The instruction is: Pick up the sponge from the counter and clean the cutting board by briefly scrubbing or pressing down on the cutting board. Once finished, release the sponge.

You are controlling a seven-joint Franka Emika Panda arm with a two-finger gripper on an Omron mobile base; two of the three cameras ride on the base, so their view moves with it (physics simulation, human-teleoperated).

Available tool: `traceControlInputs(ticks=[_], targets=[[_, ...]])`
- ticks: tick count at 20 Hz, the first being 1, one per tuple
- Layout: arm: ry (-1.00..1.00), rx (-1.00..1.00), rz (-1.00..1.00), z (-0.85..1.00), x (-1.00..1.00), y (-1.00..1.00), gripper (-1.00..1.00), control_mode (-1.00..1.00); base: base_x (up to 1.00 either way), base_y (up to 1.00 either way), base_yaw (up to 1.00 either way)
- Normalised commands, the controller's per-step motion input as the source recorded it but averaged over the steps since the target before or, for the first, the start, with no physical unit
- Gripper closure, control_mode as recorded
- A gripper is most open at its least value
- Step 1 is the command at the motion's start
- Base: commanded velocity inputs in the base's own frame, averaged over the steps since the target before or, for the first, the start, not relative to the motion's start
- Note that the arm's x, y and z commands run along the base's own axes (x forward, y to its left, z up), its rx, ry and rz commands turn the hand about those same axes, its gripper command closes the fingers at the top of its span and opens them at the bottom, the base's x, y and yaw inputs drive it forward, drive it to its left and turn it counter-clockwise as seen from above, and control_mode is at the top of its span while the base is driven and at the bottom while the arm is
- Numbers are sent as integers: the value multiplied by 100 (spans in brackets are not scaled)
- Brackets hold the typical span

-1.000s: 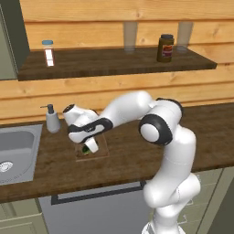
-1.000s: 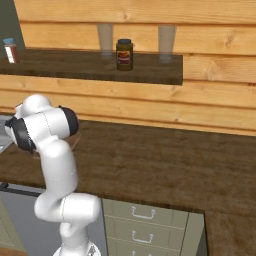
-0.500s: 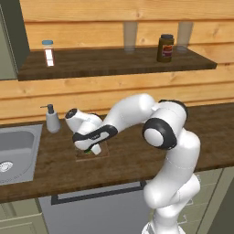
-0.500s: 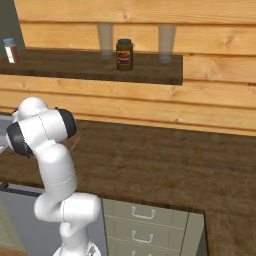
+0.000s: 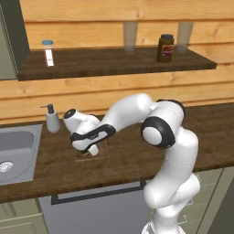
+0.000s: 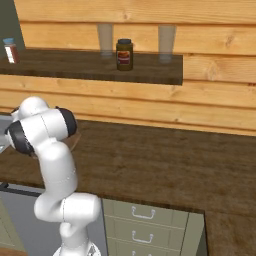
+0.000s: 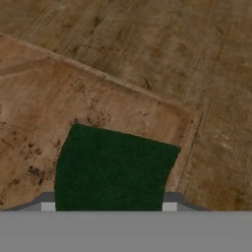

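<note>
Starting at the far left of the left base view, I am seeing the grey sink set into the dark wood-grain surface, with a small soap dispenser standing just beside its back right corner. To the right of that my arm is reaching down and leftward, and the tool is sitting low over the cutting board, which is lying flat on the surface near the sink. A sliver of green is peeking out under the tool there, and that is the sponge, lying on the board. In the hand view I am looking straight down on it: the sponge is showing as a dark green block resting on the stained brown board, directly ahead of the tool and between its tips, with the board's pale edge line running diagonally above it and the bare surface beyond. The fingertips are showing clearly at the bottom of that view, standing about the sponge's width apart, but I cannot tell whether the tool is pinching the sponge or merely pressing on it. On the shelf above, going left to right, a small white jar, a clear glass, a dark brown jar and another glass are standing upright. In the right base view the arm's shoulder is blocking the work area.
</note>
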Motion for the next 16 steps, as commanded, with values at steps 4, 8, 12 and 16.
traceControlInputs(ticks=[4, 8, 12, 16], targets=[[0, -2, 0, -8, 8, 14, 100, -100, 0, 0, 0], [-10, -5, 0, -37, 3, -1, 100, -100, 0, 0, 0], [-8, -2, 0, -37, 0, -15, 100, -100, 0, 0, 0], [-5, -4, -1, -29, 0, -10, 100, -100, 0, 0, 0]])
